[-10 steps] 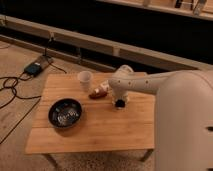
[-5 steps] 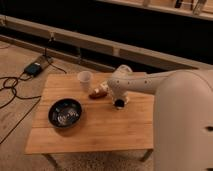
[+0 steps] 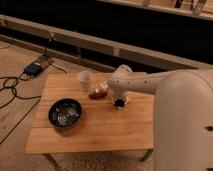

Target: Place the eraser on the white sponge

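A wooden table (image 3: 100, 131) stood on a tan floor (image 3: 15, 157). Black cables (image 3: 10, 82) and a dark box (image 3: 34, 67) lay left of it. Behind ran a dark wall (image 3: 125, 22) with a pale ledge (image 3: 75, 39).

Light wood table (image 3: 110, 131); black bowl (image 3: 65, 112); white cup (image 3: 84, 79); dark claw (image 3: 119, 103) low over table by reddish-brown object (image 3: 96, 93).

No text, label or number is reading legibly anywhere. Blurred whitish marks are showing inside the dark bowl, nothing on the white cup (image 3: 85, 80) or the wooden table (image 3: 100, 131). The gripper (image 3: 119, 103) is hanging low over the table, right of the cup, showing no markings either.
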Tool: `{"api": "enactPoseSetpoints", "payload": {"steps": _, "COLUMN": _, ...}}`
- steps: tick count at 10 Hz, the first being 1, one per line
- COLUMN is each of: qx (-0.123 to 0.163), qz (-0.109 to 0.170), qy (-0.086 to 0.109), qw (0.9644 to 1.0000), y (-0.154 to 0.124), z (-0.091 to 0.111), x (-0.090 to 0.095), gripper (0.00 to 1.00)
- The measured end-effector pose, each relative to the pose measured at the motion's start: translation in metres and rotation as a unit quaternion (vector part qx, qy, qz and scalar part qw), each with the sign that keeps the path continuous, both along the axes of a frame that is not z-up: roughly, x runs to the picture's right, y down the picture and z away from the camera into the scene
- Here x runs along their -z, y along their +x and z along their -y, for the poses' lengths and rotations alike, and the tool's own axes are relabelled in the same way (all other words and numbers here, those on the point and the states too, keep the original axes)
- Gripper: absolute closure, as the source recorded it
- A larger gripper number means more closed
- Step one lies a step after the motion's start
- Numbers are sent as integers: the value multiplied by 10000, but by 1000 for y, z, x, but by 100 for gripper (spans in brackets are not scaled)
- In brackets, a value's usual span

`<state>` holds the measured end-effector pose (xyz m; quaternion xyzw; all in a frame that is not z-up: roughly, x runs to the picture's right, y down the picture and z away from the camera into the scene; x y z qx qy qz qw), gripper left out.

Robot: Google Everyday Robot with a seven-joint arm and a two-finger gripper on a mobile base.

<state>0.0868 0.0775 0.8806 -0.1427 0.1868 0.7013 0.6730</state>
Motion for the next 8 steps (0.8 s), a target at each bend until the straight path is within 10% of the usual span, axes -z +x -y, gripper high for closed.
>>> {"api": "enactPoseSetpoints", "payload": {"steps": 8, "qx": 1, "qz": 1, "qy": -1, "qw": 10000, "y": 0, "z": 0, "x": 0, "gripper": 81}}
